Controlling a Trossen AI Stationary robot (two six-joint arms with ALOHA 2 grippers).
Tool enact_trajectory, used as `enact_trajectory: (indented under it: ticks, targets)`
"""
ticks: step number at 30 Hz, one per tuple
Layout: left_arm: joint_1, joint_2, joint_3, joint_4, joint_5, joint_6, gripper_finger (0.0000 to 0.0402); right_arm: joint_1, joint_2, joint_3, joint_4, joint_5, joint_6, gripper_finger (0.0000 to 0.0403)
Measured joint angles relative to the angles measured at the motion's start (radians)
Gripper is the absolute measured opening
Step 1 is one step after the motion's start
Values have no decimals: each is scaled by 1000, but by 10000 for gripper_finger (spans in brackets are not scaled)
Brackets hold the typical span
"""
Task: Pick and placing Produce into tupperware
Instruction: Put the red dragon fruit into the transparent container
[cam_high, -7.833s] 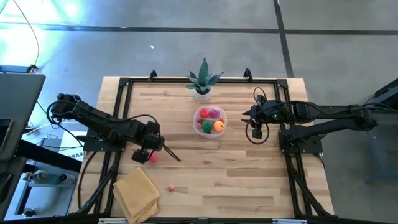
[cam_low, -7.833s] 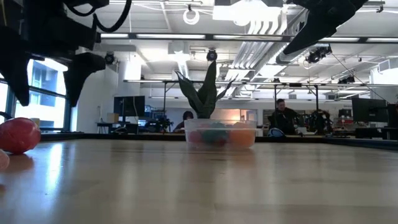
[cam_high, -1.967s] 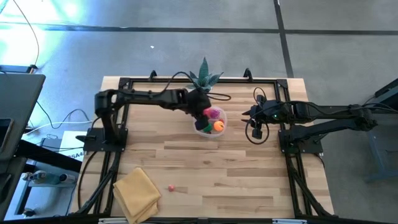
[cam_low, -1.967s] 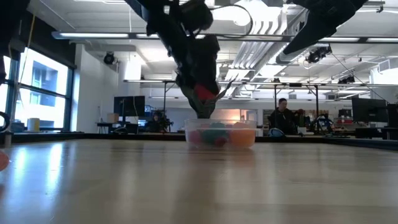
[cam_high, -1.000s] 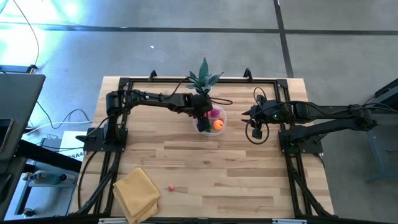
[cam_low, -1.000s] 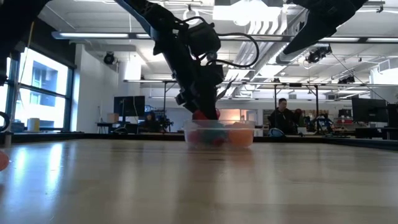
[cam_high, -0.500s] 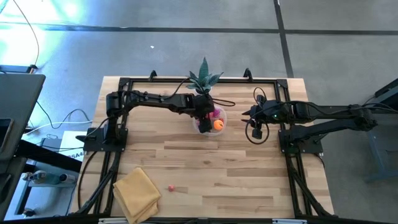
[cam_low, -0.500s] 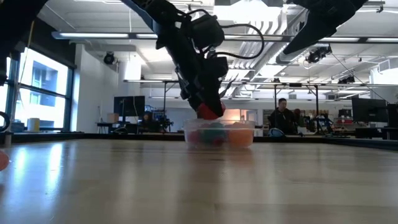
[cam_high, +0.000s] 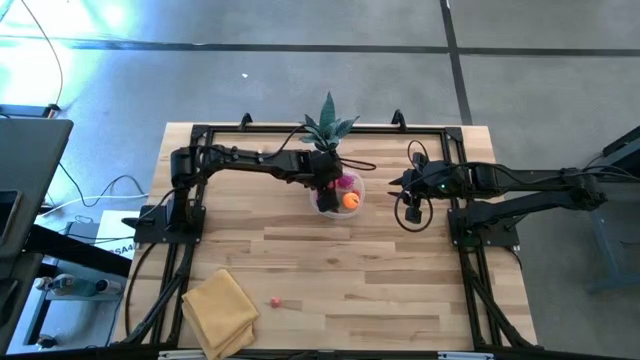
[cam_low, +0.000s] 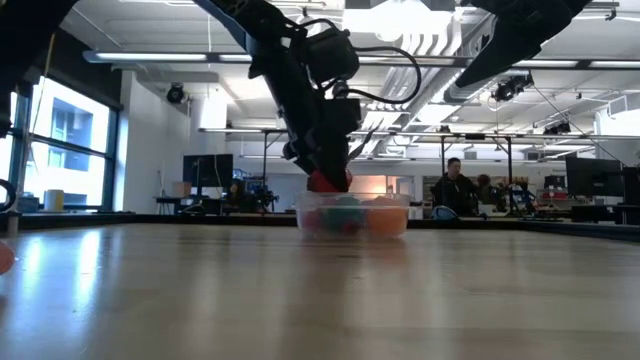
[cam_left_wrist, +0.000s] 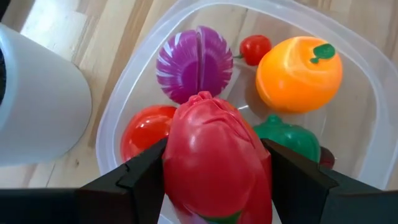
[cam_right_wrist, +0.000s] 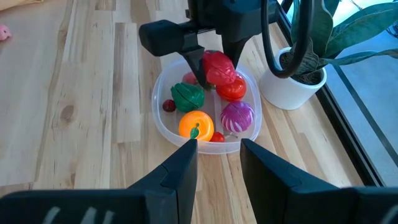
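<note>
Over tupperware (cam_right_wrist: 205, 112), red produce (cam_right_wrist: 217, 68) upright.

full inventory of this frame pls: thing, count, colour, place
tupperware: 1, clear, table's far middle, beside the plant
red produce: 1, held over the tupperware
produce in tupperware: orange, purple, green, red tomato, plus small red pieces
pink produce: 1, on the table near the cloth
potted plant: 1, green, white pot, far edge
cloth: 1, yellow, folded, near-left corner
left end effector: shut on the red produce
right end effector: idle, right of the tupperware
</note>
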Motion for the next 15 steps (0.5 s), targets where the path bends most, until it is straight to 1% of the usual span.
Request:
enact_trajectory:
  ticks: [4,6,15]
  targets:
    - [0,0,0,-16,10,0,231,0,0,0,0,0,0,113]
    - [0,0,0,-21,10,0,239,0,0,0,0,0,0,113]
    - [0,0,0,-20,-3,1,329,0,0,0,0,0,0,113]
